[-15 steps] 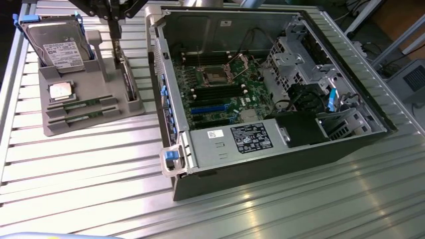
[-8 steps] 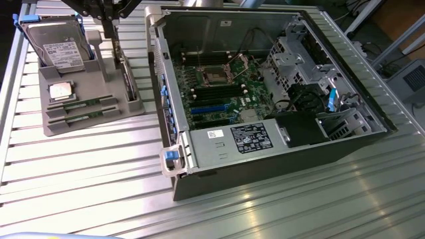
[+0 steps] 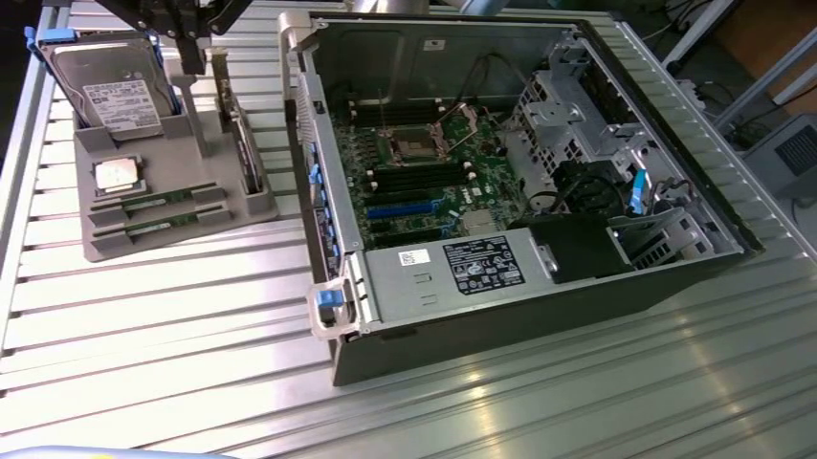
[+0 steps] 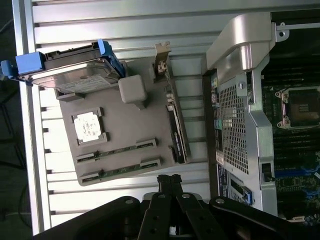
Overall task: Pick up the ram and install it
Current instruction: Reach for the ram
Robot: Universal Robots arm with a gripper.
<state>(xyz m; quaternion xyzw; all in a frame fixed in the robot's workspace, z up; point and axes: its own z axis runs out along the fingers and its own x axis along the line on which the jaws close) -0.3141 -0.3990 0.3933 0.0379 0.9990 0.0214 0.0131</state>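
Ribbed metal desk (image 3: 153, 316), exterior view: a grey holder (image 3: 115, 244) sits beside an open computer case (image 3: 537, 316), and two ram sticks (image 3: 160, 201) lie in the holder's slots. Wrist view: the claw (image 4: 169, 181) is pressed together and empty, near the holder's end where the ram sticks lie.

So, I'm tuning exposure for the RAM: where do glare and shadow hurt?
Exterior view: glare off the ribbed metal table washes around the grey tray, yet the slim green RAM sticks escape it. Wrist view: the square silver CPU chip blows out white; the green motherboard sits in shadow.
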